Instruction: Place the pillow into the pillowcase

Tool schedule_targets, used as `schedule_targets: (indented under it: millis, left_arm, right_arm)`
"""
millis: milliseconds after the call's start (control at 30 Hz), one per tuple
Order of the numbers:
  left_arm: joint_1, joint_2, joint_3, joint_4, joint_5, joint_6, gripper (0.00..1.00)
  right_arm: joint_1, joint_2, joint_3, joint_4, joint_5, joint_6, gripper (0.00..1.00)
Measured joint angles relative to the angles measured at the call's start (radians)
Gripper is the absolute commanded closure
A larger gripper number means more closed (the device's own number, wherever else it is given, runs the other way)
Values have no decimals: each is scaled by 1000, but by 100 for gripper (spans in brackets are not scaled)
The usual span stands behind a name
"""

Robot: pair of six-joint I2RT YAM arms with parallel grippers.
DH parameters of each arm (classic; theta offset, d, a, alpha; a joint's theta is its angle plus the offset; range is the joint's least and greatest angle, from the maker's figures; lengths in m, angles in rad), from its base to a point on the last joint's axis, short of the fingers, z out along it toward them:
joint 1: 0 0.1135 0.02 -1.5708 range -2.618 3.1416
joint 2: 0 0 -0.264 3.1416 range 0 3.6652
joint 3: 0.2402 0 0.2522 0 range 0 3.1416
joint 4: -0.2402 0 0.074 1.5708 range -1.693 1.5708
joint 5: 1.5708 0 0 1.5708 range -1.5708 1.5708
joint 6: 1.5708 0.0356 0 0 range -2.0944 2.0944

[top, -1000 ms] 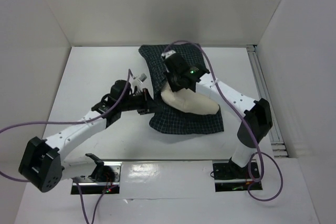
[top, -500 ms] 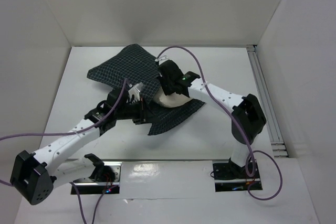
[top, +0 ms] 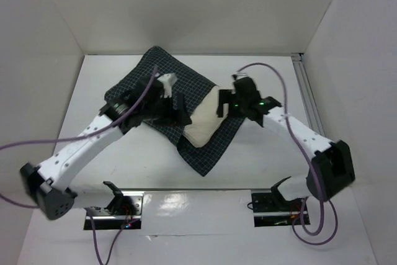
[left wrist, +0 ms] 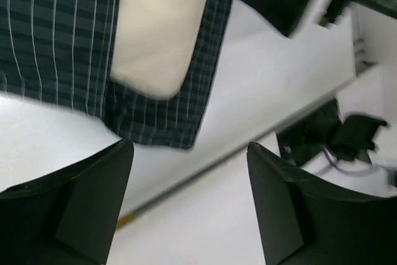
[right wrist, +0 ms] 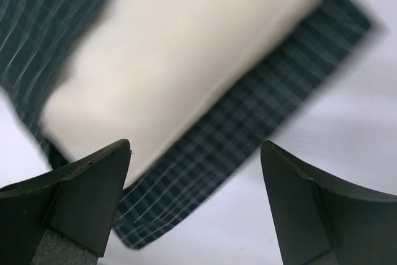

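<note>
the pillowcase [top: 162, 74] lies spread out cornerwise on the white surface [top: 142, 159], towards the back. the pillow [top: 203, 122] lies on its right half, with checked cloth showing along its left side and past its near end. that near end is bare and rounded in your left wrist view. whether the far end is tucked under the cloth, you cannot tell.

your left jaws stand spread wide over the pillowcase, just left of the pillow. both fingers [left wrist: 80, 209] are well apart, with nothing between them. your right jaws are spread wide too, at the pillow's far right end. their fingers [right wrist: 74, 197] frame the cream cushion and the checked edge beside it, and pinch neither.
</note>
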Motion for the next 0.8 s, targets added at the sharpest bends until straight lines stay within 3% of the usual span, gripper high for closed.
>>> schedule_targets:
  millis: [167, 300, 467, 667, 733, 767, 800]
  left_arm:
    - [-100, 414, 381, -51, -223, 92, 3]
    - [-166, 717, 600, -87, -376, 164, 0]
    - [-218, 943, 718, -133, -509, 246, 0]
    - [-252, 1019, 727, -142, -599, 322, 0]
    - [-254, 1045, 742, -142, -622, 340, 20]
    - [-254, 1064, 756, -145, -636, 342, 81]
    - [-254, 1085, 774, -154, -654, 343, 100]
  right_arm:
    - [-325, -199, -182, 29, -57, 154, 6]
    - [-409, -246, -260, 13, -90, 216, 5]
    - [-483, -258, -276, 14, -142, 238, 5]
    - [-539, -261, -308, 16, -190, 237, 5]
    - [-542, -261, -313, 16, -196, 237, 5]
    - [-542, -261, -315, 17, -201, 237, 5]
    - [-542, -261, -318, 20, -206, 237, 5]
